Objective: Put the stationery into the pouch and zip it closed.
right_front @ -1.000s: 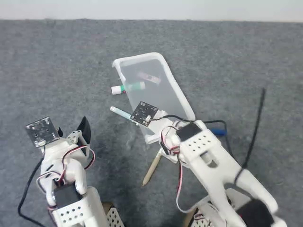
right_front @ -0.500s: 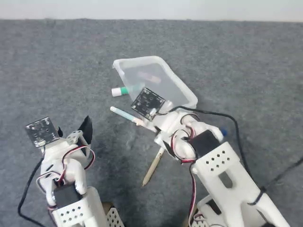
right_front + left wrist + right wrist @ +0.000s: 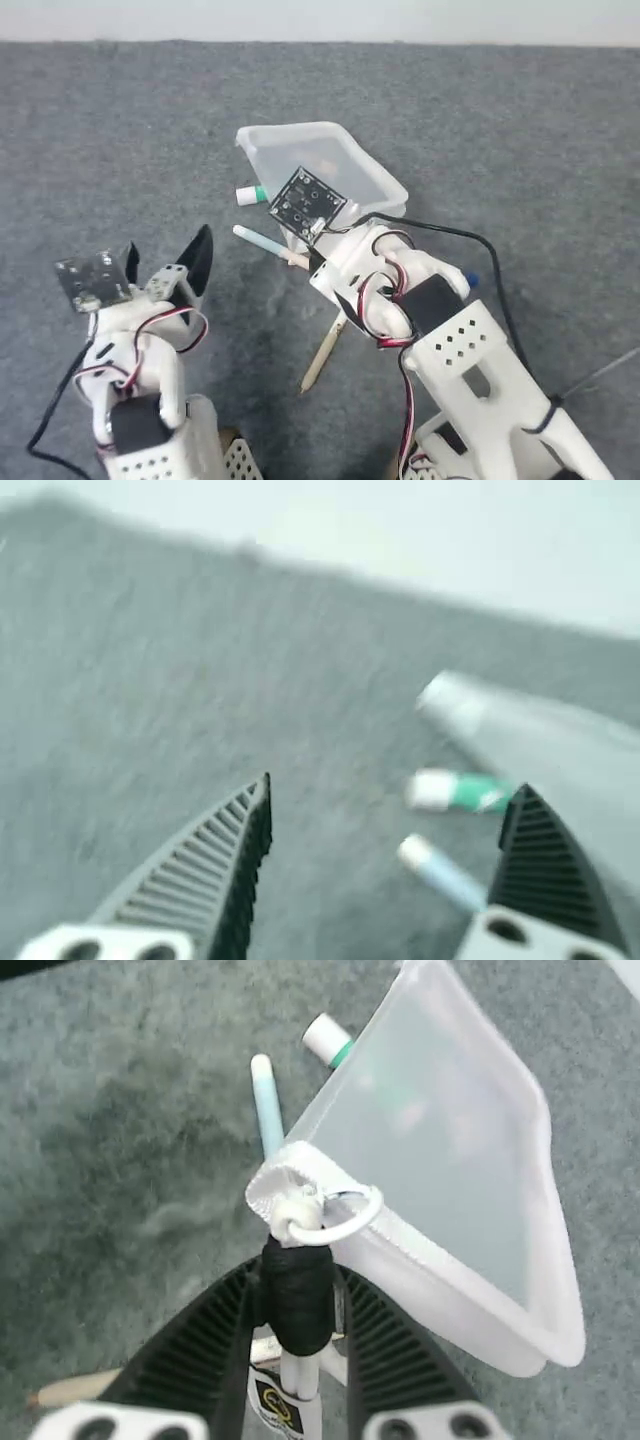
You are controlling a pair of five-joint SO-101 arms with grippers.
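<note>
Pouch (image 3: 345,165) gripped at its zip end, most stationery not yet packed.

Bare grey carpet (image 3: 120,130) is left on every side, so room for moving is judged ample, with the far edge well beyond the pouch. The pouch is tilted up near the middle, its zip corner clamped between the fingers of the right gripper (image 3: 297,1282); a faint pinkish shape inside may be one item stowed. The left gripper (image 3: 163,262) hangs well away, fingers apart. Left outside are a wooden pencil (image 3: 322,358), a pale blue pen (image 3: 262,242) and a green-banded marker (image 3: 250,193), the last two just beside the pouch. Zipping is judged not yet done.
</note>
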